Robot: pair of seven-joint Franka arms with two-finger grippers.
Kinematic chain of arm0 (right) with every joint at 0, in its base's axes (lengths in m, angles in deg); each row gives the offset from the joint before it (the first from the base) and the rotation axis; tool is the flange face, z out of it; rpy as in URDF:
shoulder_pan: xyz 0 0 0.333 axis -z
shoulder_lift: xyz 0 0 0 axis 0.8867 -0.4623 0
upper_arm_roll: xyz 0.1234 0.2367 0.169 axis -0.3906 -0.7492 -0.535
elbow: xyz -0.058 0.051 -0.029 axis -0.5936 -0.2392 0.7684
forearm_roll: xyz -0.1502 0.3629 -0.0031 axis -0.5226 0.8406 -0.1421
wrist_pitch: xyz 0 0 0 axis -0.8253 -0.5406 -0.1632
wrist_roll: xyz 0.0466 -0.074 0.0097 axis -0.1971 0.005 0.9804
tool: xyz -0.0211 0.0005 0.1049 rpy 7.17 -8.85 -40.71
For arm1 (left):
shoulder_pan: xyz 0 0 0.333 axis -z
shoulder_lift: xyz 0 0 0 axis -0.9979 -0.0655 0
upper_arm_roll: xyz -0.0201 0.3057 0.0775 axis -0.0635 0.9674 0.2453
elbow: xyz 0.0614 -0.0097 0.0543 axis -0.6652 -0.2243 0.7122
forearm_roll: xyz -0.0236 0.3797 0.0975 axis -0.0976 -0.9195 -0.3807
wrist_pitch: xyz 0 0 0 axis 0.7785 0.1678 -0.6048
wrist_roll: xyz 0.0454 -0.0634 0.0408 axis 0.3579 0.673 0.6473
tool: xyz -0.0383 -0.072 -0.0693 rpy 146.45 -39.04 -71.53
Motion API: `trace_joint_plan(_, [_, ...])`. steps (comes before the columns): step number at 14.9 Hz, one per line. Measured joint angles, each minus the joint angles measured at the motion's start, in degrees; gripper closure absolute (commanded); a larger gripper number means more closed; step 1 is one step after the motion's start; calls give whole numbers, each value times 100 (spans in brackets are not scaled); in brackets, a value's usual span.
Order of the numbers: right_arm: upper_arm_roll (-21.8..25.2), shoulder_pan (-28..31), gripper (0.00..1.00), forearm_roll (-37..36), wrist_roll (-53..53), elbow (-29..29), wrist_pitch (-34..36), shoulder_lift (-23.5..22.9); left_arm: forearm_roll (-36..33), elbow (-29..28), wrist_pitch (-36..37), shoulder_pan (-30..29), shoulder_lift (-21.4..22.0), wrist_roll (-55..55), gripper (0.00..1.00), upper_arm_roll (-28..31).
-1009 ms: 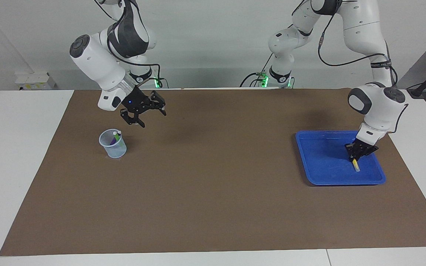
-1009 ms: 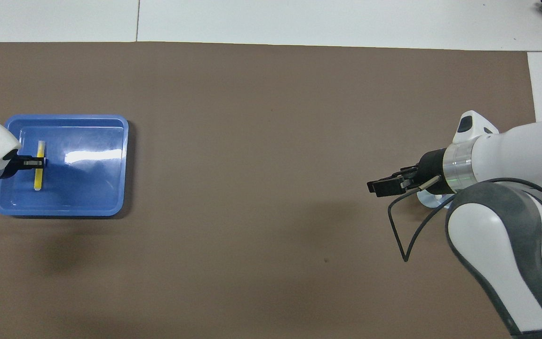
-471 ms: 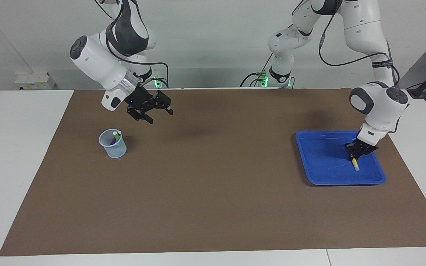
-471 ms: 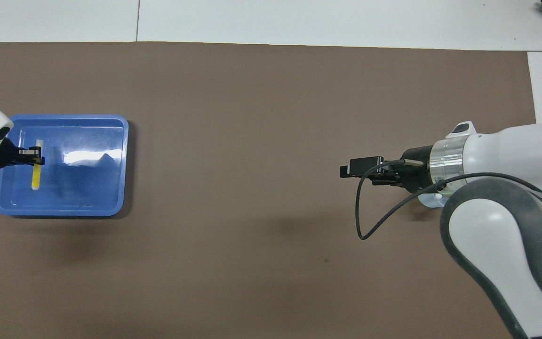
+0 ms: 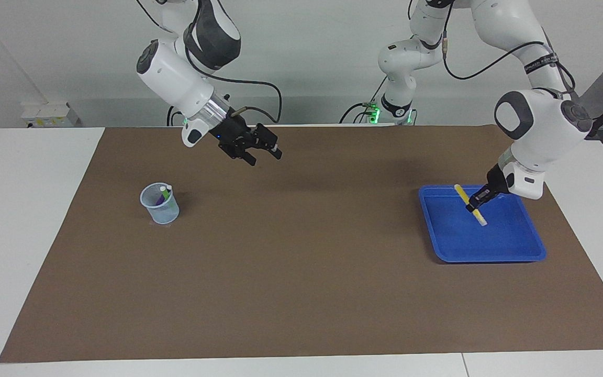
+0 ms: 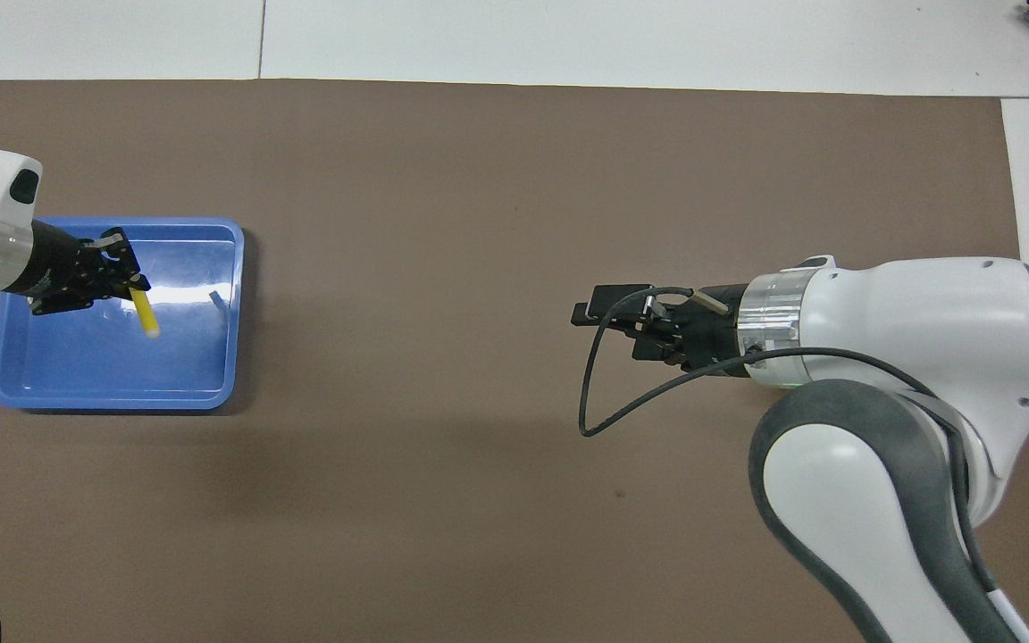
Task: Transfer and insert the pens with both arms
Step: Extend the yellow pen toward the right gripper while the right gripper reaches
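Observation:
My left gripper [image 5: 473, 204] [image 6: 129, 281] is shut on the yellow pen [image 5: 481, 219] [image 6: 147, 314], which hangs tilted in the air over the blue tray [image 5: 440, 251] [image 6: 112, 398]. The pen's pale end points down and away from the robots. A clear plastic cup [image 5: 159, 209] stands toward the right arm's end of the table, with the purple pen [image 5: 162, 198] and the green pen [image 5: 167, 191] upright in it. My right gripper [image 5: 263, 155] [image 6: 590, 313] is open and holds nothing, in the air over the brown mat between cup and table middle. In the overhead view the right arm hides the cup.
A brown mat [image 5: 301, 272] covers most of the white table. The tray holds nothing else that I can see. A loop of black cable [image 6: 604, 402] hangs from the right wrist above the mat.
The left gripper has lifted the yellow pen off the tray floor and tilted it. The right gripper has risen and swung away from the cup toward the table's middle.

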Motion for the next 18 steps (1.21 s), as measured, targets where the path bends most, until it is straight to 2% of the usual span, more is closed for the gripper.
trace_joint_plan(3, [-4, -244, 1, 388, 236, -1, -400, -10, 709, -2, 273, 198, 236, 1288, 100, -8])
trace_joint_plan(8, [-24, -1284, 5, 511, 1655, 1, -2046, -137, 1124, -10, 404, 996, 600, 3939, 100, -26])
trace_joint_plan(10, [-31, -1633, 7, 511, 2035, 1, -2465, -177, 1350, -43, 408, 1234, 731, 4661, 100, -32])
trace_joint_plan(15, [-29, -2119, 8, 512, 2184, -59, -3204, -383, 2351, -468, 515, 1281, 1180, 5159, 100, 9])
trace_joint_plan(18, [-29, -2437, 8, 512, 2201, -435, -3347, -744, 2649, -731, 527, 1295, 1402, 5314, 100, 3])
